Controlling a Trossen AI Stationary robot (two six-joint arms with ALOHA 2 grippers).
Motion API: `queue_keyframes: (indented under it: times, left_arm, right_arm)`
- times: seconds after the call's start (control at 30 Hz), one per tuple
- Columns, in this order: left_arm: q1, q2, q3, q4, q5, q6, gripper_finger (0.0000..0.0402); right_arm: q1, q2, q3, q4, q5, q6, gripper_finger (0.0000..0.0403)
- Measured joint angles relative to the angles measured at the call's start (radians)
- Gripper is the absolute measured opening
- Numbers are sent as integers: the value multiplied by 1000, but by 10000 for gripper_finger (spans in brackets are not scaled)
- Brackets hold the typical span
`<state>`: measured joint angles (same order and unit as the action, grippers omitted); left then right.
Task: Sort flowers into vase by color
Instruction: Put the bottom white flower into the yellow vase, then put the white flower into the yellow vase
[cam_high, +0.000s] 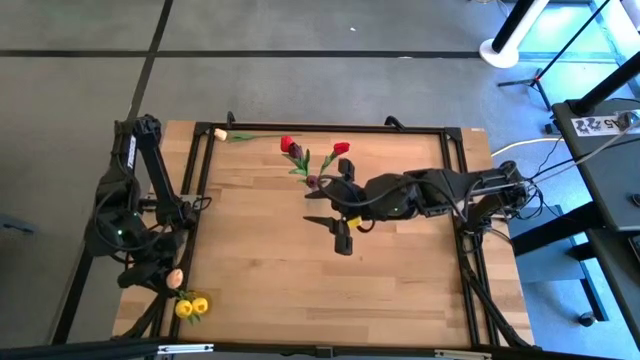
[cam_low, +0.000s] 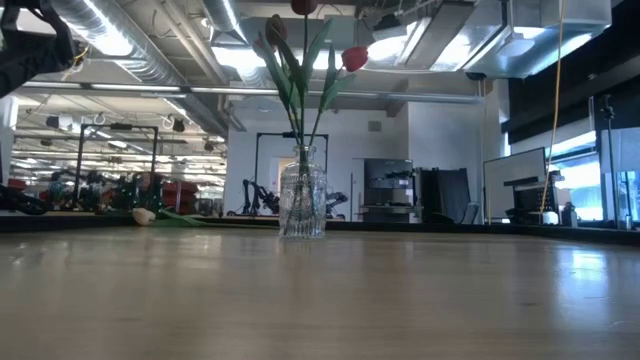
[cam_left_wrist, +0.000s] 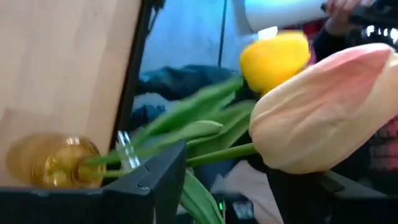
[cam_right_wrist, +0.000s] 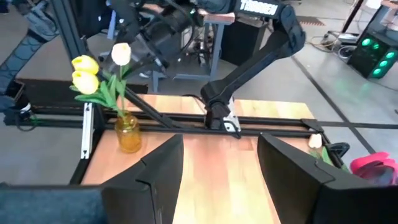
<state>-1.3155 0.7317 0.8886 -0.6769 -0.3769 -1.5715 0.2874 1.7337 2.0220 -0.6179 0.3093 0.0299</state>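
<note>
The left pincer (cam_high: 172, 280) is open around a cream tulip (cam_left_wrist: 323, 112) whose stem is already in the amber vase (cam_right_wrist: 127, 135) at the near left corner of the desk (cam_high: 400, 270); it should back away, leaving the stem in the narrow mouth beside the yellow tulips (cam_high: 190, 307). The stem runs nearly upright, head upward and slightly tilted, as the right wrist view shows. The right pincer (cam_right_wrist: 217, 171) hovers with fingers apart over the middle of the desk, and one more cream flower (cam_high: 235, 136) lies flat along the far edge.

White lettering runs along the left arm (cam_right_wrist: 261, 37) in the right wrist view; it looks like part of "TROSSEN", though the start is cut off and I can't be sure. A black-and-white patterned marker card (cam_high: 600, 124) lies on the side desk, nothing legible on it.
</note>
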Motion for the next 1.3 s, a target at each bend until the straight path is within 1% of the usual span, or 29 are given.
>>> queue_keyframes:
  times: [0.1, 0.17, 0.33, 0.43, 0.53, 0.6, 0.73, 0.83, 0.97, 1.07, 1.1, 1.17, 1.3]
  left_arm:
    - [0, -14, 0, -1, 73, 0, 209]
    - [0, -15, 0, -3, 83, -5, 209]
    - [0, 5, 0, -53, 42, 1, 209]
    - [0, 15, 0, -58, -33, 35, 210]
    - [0, 20, 0, -52, -50, 93, 210]
    - [0, 19, 0, -52, -27, 137, 209]
    - [0, 16, 0, -56, 50, 203, 204]
    - [3, 16, 0, -59, 39, 322, 202]
    - [23, 16, 0, -56, 14, 573, 202]
    - [42, 16, 0, -59, 66, 656, 202]
    - [49, 16, 4, -79, 92, 663, 202]
    - [63, 22, 37, -168, 136, 666, 202]
    - [87, 35, 134, -358, 142, 697, 201]
  right_arm:
    - [0, 5, 0, -14, -8, 15, 205]
    - [0, 6, 0, -29, -15, 24, 205]
    - [0, 6, 0, -31, -14, 29, 205]
    - [0, 6, 0, -42, 6, 45, 205]
    - [0, 6, 0, -48, 12, 67, 205]
    - [0, 6, 0, -48, 12, 68, 205]
    - [0, 6, 0, -63, 15, 73, 205]
    - [0, 6, 0, -69, 21, 90, 205]
    - [0, 6, 0, -114, 28, 101, 205]
    - [0, 6, 0, -140, 40, 140, 205]
    - [0, 6, 0, -151, 40, 149, 205]
    - [0, 6, 0, -161, 40, 167, 205]
    - [0, 6, 0, -173, 41, 202, 205]
